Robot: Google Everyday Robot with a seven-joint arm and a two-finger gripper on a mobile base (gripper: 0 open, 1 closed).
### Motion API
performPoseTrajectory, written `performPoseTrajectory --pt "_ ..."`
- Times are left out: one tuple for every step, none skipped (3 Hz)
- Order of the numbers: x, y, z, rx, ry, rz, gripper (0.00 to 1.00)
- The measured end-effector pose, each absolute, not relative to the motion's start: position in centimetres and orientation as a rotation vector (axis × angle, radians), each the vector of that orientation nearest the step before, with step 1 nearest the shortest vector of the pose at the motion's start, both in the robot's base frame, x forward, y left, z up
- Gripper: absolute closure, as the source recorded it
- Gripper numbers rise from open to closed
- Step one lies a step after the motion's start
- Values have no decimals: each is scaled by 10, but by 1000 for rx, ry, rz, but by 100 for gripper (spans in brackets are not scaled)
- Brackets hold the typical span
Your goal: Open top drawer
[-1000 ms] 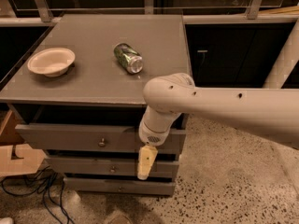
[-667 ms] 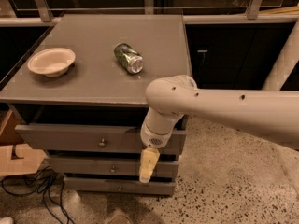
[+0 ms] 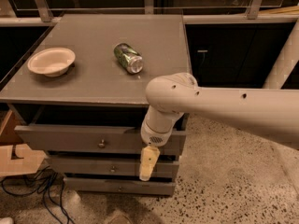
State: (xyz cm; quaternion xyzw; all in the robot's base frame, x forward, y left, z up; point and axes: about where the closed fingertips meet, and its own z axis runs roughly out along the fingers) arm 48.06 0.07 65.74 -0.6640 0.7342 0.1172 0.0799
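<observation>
Hardly anything has shifted in the last second. The gripper hangs almost where it did, at most a touch lower and further right, and the top drawer stands out from the cabinet by the same amount as before.

The top drawer's knob serves as the landmark. This drawer is pulled partway out, its grey front standing forward of the cabinet body, with a dark gap above the knob between the front and the cabinet's surface. The gripper is to the right of the knob and lower, well apart from it. It points down past the drawer's lower edge and overlaps the front of the middle drawer. It is open; it cannot be told whether it touches either front. The pale arm comes in from the right of the knob, bends at a rounded joint above and to the knob's right, and drops to the gripper.

On the surface, up and to the left of the knob, sits a shallow white bowl. A green can lies on its side above the knob and slightly right, apart from the bowl. The bottom drawer lies below the knob, under the middle one. Dark cables trail over the floor down and to the left of the knob.
</observation>
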Motion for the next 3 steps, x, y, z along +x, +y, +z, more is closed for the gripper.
performPoseTrajectory --pt "476 3 669 -2006 2181 411 0" --pt "438 -17 693 -1947 2159 512 0" --pt "438 -18 694 -1943 2159 513 0"
